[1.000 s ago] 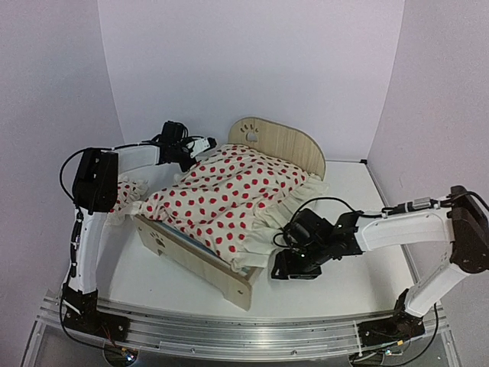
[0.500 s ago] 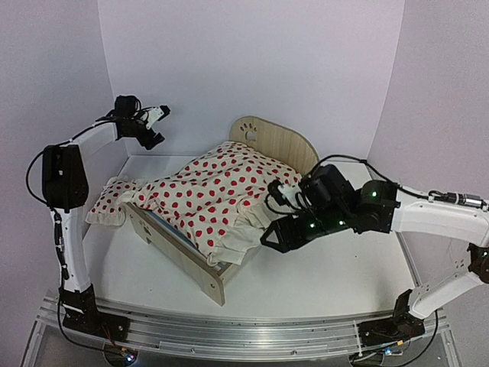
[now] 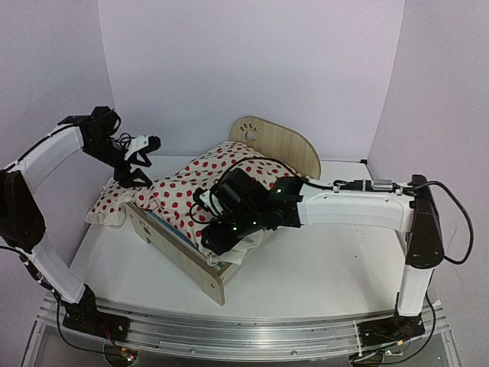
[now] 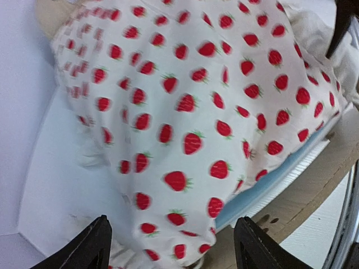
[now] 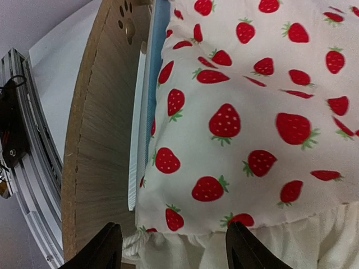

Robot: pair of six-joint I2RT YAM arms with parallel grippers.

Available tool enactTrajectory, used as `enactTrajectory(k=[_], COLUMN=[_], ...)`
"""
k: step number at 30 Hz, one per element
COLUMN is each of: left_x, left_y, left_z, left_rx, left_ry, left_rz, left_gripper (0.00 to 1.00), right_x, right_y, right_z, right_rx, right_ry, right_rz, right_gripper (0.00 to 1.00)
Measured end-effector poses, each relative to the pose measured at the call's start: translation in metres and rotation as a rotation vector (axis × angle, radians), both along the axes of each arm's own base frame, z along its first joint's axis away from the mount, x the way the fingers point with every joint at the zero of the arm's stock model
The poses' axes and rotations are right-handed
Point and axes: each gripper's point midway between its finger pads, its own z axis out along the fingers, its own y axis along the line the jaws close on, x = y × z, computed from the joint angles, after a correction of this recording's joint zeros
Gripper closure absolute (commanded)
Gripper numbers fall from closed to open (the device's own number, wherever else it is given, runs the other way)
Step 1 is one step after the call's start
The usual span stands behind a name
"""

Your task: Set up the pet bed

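The pet bed is a light-wood frame with a rounded headboard (image 3: 276, 143) and a lower footboard (image 3: 174, 251). It stands askew mid-table. A red-dotted ruffled blanket (image 3: 200, 189) covers its blue-and-white striped mattress, of which only an edge shows (image 4: 282, 178) (image 5: 147, 84). My left gripper (image 3: 136, 162) is open and empty, hovering over the blanket's left end (image 4: 185, 112) near the footboard (image 4: 305, 202). My right gripper (image 3: 220, 233) is open and empty, above the blanket's ruffled near corner (image 5: 252, 117) beside the footboard (image 5: 101, 145).
A small red-dotted pillow (image 3: 107, 203) lies on the table left of the bed. White walls close in the back and both sides. The metal rail (image 3: 229, 330) runs along the near edge and also shows in the right wrist view (image 5: 28, 168).
My left arm rose and moved from the back left to the bed's left end. My right arm swung left across the bed to the blanket's near corner. The bed slid slightly left.
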Motion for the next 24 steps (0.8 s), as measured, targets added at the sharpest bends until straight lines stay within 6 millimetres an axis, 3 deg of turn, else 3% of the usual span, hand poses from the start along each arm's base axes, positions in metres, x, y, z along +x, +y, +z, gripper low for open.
enactTrajectory(k=[2, 4, 6, 8, 10, 13, 18, 21, 24], left_x=[-0.016, -0.028, -0.034, -0.033, -0.023, -0.007, 0.002, -0.002, -0.010], left_y=[-0.007, -0.013, -0.017, -0.018, -0.012, -0.005, 0.003, 0.006, 0.011], left_z=[-0.037, -0.068, -0.091, -0.103, -0.108, -0.108, -0.106, -0.104, -0.100], left_rx=[0.042, 0.089, 0.139, 0.177, 0.219, 0.264, 0.305, 0.313, 0.316], left_ry=[0.085, 0.141, 0.162, 0.148, 0.102, 0.035, -0.007, -0.002, 0.005], left_rz=[-0.033, -0.056, -0.072, -0.068, -0.048, -0.012, 0.006, -0.017, -0.051], left_gripper=[0.30, 0.35, 0.45, 0.62, 0.79, 0.97, 1.00, 1.00, 1.00], right_x=[-0.001, 0.002, 0.005, 0.008, 0.011, 0.014, 0.007, -0.003, -0.016], right_y=[0.007, 0.010, 0.009, 0.006, 0.003, -0.001, -0.010, -0.014, -0.016], right_z=[-0.014, -0.026, -0.036, -0.043, -0.045, -0.049, -0.053, -0.039, -0.011], right_rx=[-0.027, -0.048, -0.071, -0.093, -0.102, -0.116, -0.129, -0.090, -0.012], right_ry=[0.006, 0.014, 0.014, 0.007, -0.002, -0.010, 0.010, 0.035, 0.061], right_rz=[0.013, 0.009, -0.003, -0.020, -0.041, -0.056, -0.045, -0.017, 0.019], right_gripper=[0.43, 0.56, 0.75, 0.89, 0.99, 1.00, 1.00, 1.00, 1.00])
